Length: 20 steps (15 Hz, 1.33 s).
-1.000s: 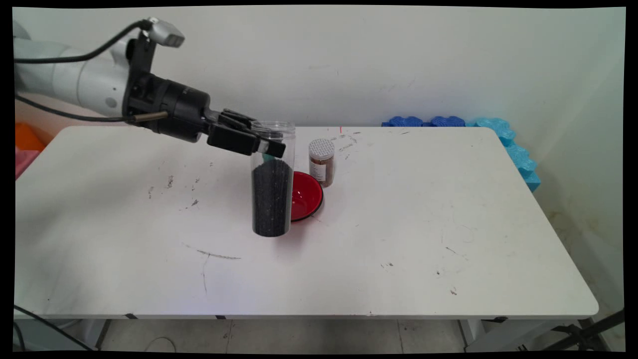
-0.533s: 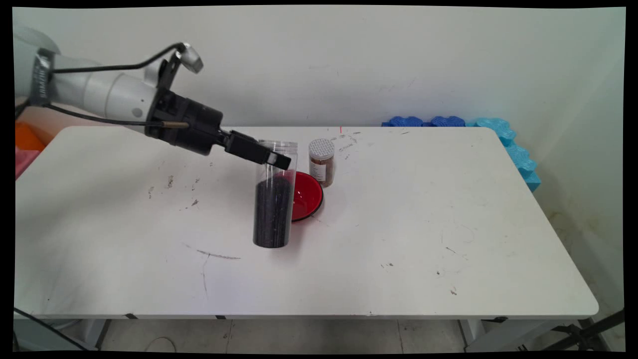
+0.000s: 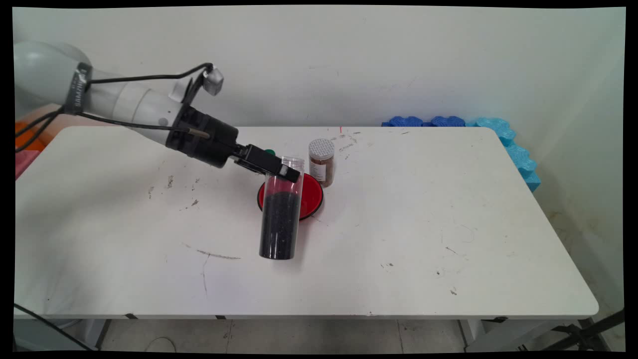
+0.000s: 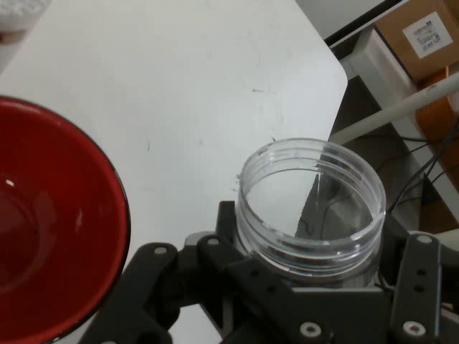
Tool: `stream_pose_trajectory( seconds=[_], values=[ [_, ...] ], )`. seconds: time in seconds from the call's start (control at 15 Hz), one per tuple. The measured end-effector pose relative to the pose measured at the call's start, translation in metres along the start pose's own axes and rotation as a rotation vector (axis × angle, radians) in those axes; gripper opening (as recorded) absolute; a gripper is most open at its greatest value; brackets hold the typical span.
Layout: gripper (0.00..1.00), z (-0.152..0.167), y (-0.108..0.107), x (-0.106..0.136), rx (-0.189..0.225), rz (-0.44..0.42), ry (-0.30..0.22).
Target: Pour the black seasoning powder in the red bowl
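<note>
My gripper (image 3: 285,172) is shut on the upper part of a tall clear jar (image 3: 280,214), lidless and about two-thirds full of black granules. The jar leans slightly, its mouth toward the right, and its base is at or just above the table (image 3: 423,224). Right behind it lies a red bowl (image 3: 312,197), empty. In the hand view the jar's open mouth (image 4: 310,204) sits between the fingers of my gripper (image 4: 308,283), and the red bowl (image 4: 50,229) fills the left side.
A small spice jar (image 3: 321,162) with a white perforated cap stands just behind the bowl. Blue foam pieces (image 3: 498,134) line the table's back right corner. Something small and green (image 3: 269,151) peeks out behind the gripper. Orange and pink items (image 3: 22,144) sit off the left edge.
The arm has come down and shifted right and nearer. The jar went with it, dropped lower and now leans, uncovering more of the red bowl.
</note>
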Motion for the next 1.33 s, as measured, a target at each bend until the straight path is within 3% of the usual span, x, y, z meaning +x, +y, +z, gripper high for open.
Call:
stream_pose_trajectory(
  seconds=[1.33],
  values=[
    [0.00,0.033,-0.033,0.016,-0.027,-0.391,-0.135]
  ],
)
